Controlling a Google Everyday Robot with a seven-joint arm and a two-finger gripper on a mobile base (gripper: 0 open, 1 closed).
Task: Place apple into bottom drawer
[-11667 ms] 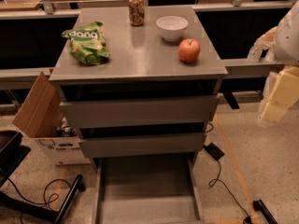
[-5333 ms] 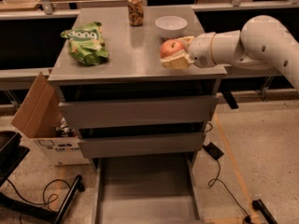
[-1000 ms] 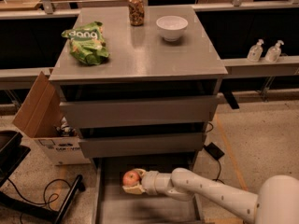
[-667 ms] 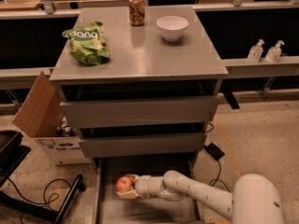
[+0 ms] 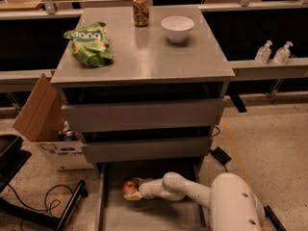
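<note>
Pinching the apple (image 5: 128, 186), the pincer (image 5: 134, 192) reaches low inside the open bottom drawer (image 5: 149, 218), near its left wall, beneath the two shut upper drawers (image 5: 144, 115). The worktop (image 5: 144, 57) above carries a bowl (image 5: 177, 28), can (image 5: 140, 10) and green bag (image 5: 90, 43). A box (image 5: 38, 109) leans beside the cabinet's left.

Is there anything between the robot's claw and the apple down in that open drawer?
Nothing. In the camera view the gripper is closed on the apple itself, low inside the bottom drawer, with no gap between them.
</note>
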